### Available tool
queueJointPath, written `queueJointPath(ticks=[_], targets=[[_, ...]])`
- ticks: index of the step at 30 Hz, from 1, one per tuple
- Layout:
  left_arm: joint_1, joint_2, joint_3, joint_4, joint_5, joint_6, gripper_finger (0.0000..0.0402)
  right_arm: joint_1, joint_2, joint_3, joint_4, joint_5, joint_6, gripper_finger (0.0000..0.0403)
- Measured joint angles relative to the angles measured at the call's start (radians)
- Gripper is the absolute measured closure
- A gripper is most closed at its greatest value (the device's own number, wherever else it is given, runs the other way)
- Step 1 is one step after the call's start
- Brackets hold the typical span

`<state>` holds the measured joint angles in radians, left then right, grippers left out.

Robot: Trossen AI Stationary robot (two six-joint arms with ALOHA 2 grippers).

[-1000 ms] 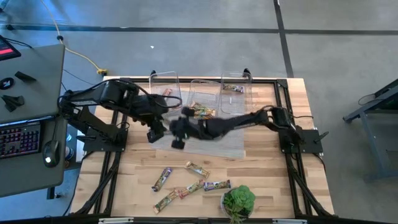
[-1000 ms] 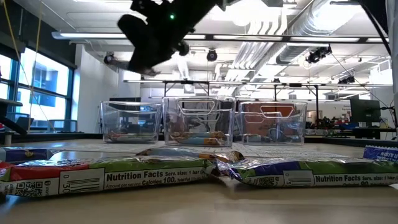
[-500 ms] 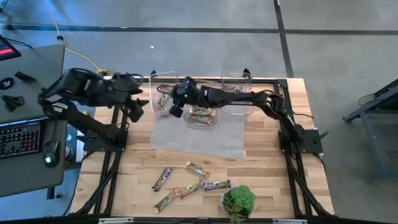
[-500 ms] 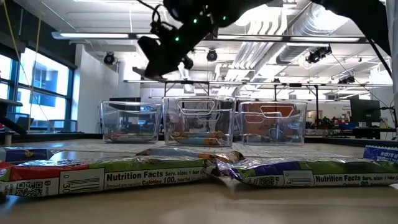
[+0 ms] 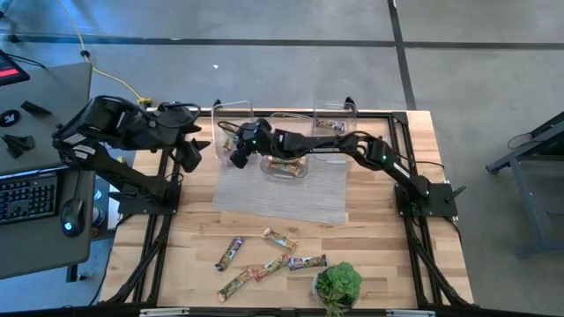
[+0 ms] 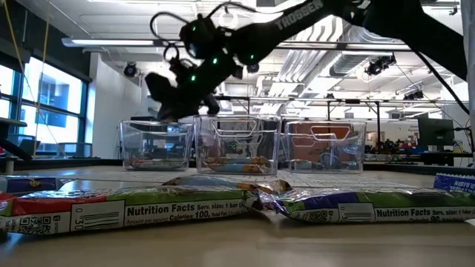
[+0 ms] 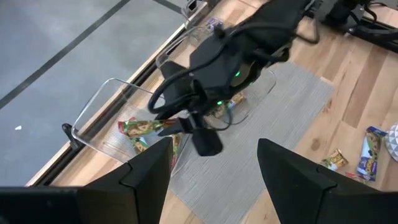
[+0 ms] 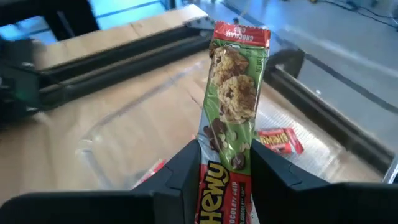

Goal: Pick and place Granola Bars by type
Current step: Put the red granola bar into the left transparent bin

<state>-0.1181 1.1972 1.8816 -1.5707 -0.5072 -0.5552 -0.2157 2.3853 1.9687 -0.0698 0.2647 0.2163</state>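
High view: the right gripper (image 5: 236,151) reaches over the left clear bin (image 5: 231,132) at the table's far edge; the left gripper (image 5: 190,155) waits beside it, fingers spread, empty. Five granola bars (image 5: 264,260) lie near the near edge. Right wrist view: the fingers clamp a green bar (image 8: 231,99) above this bin

3 clear bins (image 5: 286,132) crowd the table's far edge; grey mat (image 5: 282,189) before them lies bare
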Motion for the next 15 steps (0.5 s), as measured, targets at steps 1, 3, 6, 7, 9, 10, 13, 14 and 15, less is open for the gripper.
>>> queueJointPath(ticks=[1, 3, 6, 7, 9, 10, 13, 14, 15], targets=[[0.0, 0.002, 0.0, 0.0, 0.0, 0.0, 0.0174, 0.0, 0.009, -0.001, 0.014, 0.013, 0.017, 0.03], [0.0, 0.005, 0.0, 0.0, 0.004, 0.0, 0.0174, 0.0, 0.027, -0.001, 0.038, 0.016, 0.05, 0.03], [0.0, 0.014, 0.0, 0.0, 0.02, 0.001, 0.0174, 0.0, 0.049, -0.001, 0.05, 0.015, 0.069, 0.03], [0.0, 0.015, 0.0, 0.0, 0.021, 0.001, 0.0174, 0.0, 0.054, 0.0, 0.053, 0.025, 0.065, 0.03], [0.0, 0.017, 0.0, 0.0, 0.023, 0.001, 0.0174, 0.0, 0.057, 0.002, 0.053, 0.016, 0.06, 0.03], [0.0, 0.018, 0.0, 0.0, 0.025, 0.002, 0.0174, 0.0, 0.057, 0.002, 0.052, 0.017, 0.046, 0.03], [0.0, 0.02, 0.0, 0.0, 0.027, 0.002, 0.0174, 0.0, 0.058, 0.002, 0.052, 0.013, 0.01, 0.03], [0.0, 0.02, 0.0, 0.0, 0.027, 0.002, 0.0174, 0.0, 0.058, 0.002, 0.052, 0.013, 0.004, 0.03], [0.0, 0.02, 0.0, 0.0, 0.027, 0.002, 0.0174, -0.001, 0.058, 0.002, 0.052, 0.013, 0.001, 0.03]])
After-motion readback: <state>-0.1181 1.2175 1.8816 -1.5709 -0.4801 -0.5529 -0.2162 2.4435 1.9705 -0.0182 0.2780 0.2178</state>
